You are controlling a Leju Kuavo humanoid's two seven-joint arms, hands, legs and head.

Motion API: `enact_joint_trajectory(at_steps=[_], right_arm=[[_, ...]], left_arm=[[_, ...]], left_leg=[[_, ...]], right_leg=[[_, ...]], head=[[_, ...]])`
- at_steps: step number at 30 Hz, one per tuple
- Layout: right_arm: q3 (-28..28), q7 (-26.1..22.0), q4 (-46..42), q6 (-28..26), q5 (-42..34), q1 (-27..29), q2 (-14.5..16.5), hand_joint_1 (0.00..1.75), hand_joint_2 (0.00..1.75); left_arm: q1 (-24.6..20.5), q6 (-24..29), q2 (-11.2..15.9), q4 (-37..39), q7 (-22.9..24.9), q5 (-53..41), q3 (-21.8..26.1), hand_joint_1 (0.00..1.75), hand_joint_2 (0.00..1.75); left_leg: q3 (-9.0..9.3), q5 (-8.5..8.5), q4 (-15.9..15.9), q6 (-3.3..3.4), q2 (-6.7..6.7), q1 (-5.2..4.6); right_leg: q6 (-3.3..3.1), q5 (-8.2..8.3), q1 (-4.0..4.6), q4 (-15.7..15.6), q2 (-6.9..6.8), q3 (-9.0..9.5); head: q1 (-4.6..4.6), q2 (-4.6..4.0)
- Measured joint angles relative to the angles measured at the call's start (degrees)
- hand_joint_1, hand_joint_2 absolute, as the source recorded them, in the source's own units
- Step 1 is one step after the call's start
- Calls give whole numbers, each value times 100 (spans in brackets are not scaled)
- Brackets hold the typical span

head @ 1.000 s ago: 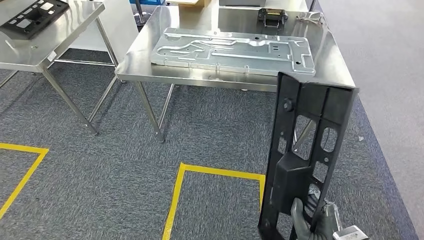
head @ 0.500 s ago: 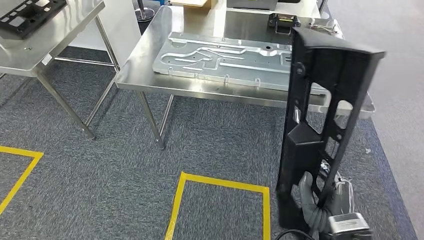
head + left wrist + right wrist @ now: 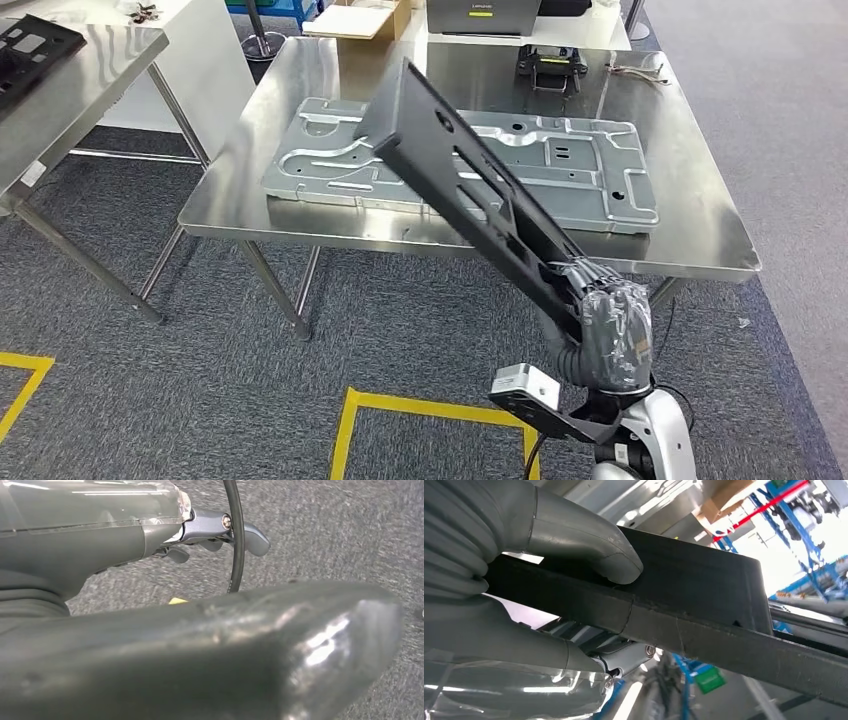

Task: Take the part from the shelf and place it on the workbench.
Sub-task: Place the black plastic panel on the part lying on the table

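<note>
Right hand (image 3: 607, 322) grips the lower end of the long black part (image 3: 462, 180); in the right wrist view the thick grey thumb (image 3: 589, 545) presses on one face of the part (image 3: 684, 590) with the fingers wrapped under its edge. The part is held in the air, tilted steeply, its free upper end leaning out over the front-left area of the steel surface (image 3: 700, 235), above the near edge, not touching it as far as can be told. On the surface lies a large flat grey metal panel (image 3: 580, 170), stamped with ribs and holes, covering most of the middle; the part's upper end crosses in front of its left half. At the far edge of the surface: a small black fixture (image 3: 547, 68), a bundle of cables (image 3: 632, 70) toward the far right corner, a cardboard box (image 3: 360, 18) at the far left. A second steel table (image 3: 60, 110) stands to the left with another black part (image 3: 25, 50) on it. Floor is grey carpet with yellow tape lines (image 3: 420, 405). Left hand (image 3: 150, 645): seen very close and blurred over the carpet; fingers partly out of sight, cannot tell whether spread or curled.
</note>
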Motion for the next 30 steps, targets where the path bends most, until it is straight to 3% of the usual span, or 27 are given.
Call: enact_joint_trajectory(at_steps=[1,2,3,5,7,8,9,11,12,13,14,16,17,18,19,20,21,22,23,24,25,27,28,29,30], right_arm=[[70,27,88,30,114,-44,-18,175,175],[130,55,151,64,211,-76,-36,175,175],[178,79,191,96,298,-106,-54,175,175],[256,118,224,139,485,-192,-95,175,175],[326,146,261,161,677,-277,-157,175,175],[361,159,285,167,767,-295,-192,175,175],[395,169,309,169,843,-302,-228,175,175],[456,193,356,175,960,-311,-299,175,175],[480,206,378,177,1001,-315,-334,175,175],[499,214,399,178,1032,-318,-368,175,175],[511,217,422,180,1058,-318,-402,175,175],[543,221,485,189,1086,-310,-462,175,175],[560,223,508,198,1100,-311,-480,175,175],[579,226,520,211,1116,-318,-490,175,175],[592,231,517,225,1137,-343,-498,175,175],[602,237,507,240,1160,-371,-505,175,175],[611,245,501,260,1176,-399,-513,175,175],[620,255,498,282,1185,-420,-521,175,175],[635,264,496,319,1185,-428,-522,175,175],[647,272,496,362,1181,-426,-524,175,175],[657,280,497,409,1171,-423,-524,175,175],[667,298,498,498,1129,-414,-524,175,175],[668,307,499,534,1098,-409,-524,175,175],[671,315,503,563,1065,-400,-524,175,175],[672,320,513,585,1028,-386,-524,175,175]], left_arm=[[-19,-29,1,54,-20,-49,66,0,0],[-40,-56,1,90,-32,-87,116,0,0],[-71,-81,2,110,-35,-118,153,0,0],[-163,-130,1,121,-37,-169,201,0,0],[-247,-180,1,132,-37,-217,260,0,0],[-270,-204,1,141,-38,-239,291,0,0],[-287,-227,0,154,-40,-266,319,0,0],[-320,-255,-2,186,-45,-310,378,0,0],[-337,-260,-3,202,-50,-329,405,0,0],[-350,-264,-3,217,-56,-343,430,0,0],[-357,-269,-3,231,-61,-355,450,0,0],[-380,-286,-10,284,-67,-372,494,0,0],[-398,-294,-14,307,-70,-375,512,0,0],[-426,-303,-16,327,-74,-382,527,0,0],[-461,-313,-15,332,-81,-395,536,0,0],[-502,-324,-15,336,-90,-410,539,0,0],[-546,-332,-15,341,-101,-426,543,0,0],[-586,-337,-16,348,-110,-443,548,0,0],[-612,-337,-17,359,-115,-457,558,0,0],[-624,-331,-18,370,-119,-468,575,0,0],[-628,-327,-19,381,-119,-477,594,0,0],[-629,-319,-18,397,-117,-469,641,0,0],[-630,-324,-18,403,-110,-439,663,0,0],[-630,-339,-18,410,-99,-390,684,0,0],[-626,-360,-17,418,-91,-333,707,0,0]], left_leg=[[-24,499,-199,31,-2,-26],[-12,834,-303,54,-9,-47],[43,894,-319,72,-24,-56],[243,733,-387,129,-54,-37],[536,605,-563,182,-73,-14],[706,530,-654,196,-77,-10],[885,448,-740,205,-84,-10],[1275,264,-902,201,-113,-11],[1482,161,-974,195,-133,-13],[1691,50,-1039,187,-148,-20],[1882,-73,-1093,180,-157,-28],[2216,-349,-1129,147,-170,-50],[2343,-482,-1146,112,-177,-46],[2447,-563,-1133,72,-184,-38],[2464,-553,-1055,27,-190,-25],[2406,-461,-836,1,-175,-8],[2231,-308,-463,-18,-148,-3],[1964,-193,-10,-39,-117,1],[1667,-201,409,-58,-84,8],[1376,-345,706,-82,-61,10],[1128,-613,850,-104,-50,15],[751,-1137,760,-131,-35,19],[621,-1186,571,-130,-28,18],[517,-990,300,-115,-22,14],[424,-498,-15,-83,-17,7]], right_leg=[[32,-116,9,-29,10,124],[71,-208,15,-77,19,255],[115,-223,26,-73,30,354],[181,24,24,291,20,266],[228,322,14,1127,1,-268],[246,291,7,1479,-12,-583],[263,104,6,1683,-17,-873],[281,-442,5,1710,-26,-1336],[278,-607,6,1579,-30,-1515],[259,-570,9,1364,-34,-1662],[219,-235,17,1062,-36,-1780],[117,926,64,523,-36,-1926],[61,1339,97,407,-31,-1943],[10,1497,129,398,-26,-1925],[-44,1393,150,439,-20,-1862],[-94,1313,154,421,-16,-1780],[-138,1238,146,371,-21,-1668],[-175,1178,129,302,-27,-1534],[-195,1116,109,229,-35,-1387],[-207,1044,96,165,-37,-1238],[-207,966,84,111,-32,-1090],[-182,789,61,38,-14,-802],[-165,698,52,21,-8,-669],[-145,605,47,14,-4,-544],[-124,514,47,26,1,-442]], head=[[1,0],[1,0],[2,0],[2,0],[8,1],[11,1],[13,1],[14,0],[15,0],[15,0],[16,0],[5,0],[-2,0],[-9,0],[-10,0],[-9,1],[-9,1],[-11,1],[-13,1],[-15,1],[-16,1],[-17,0],[-17,0],[-18,0],[-19,0]])
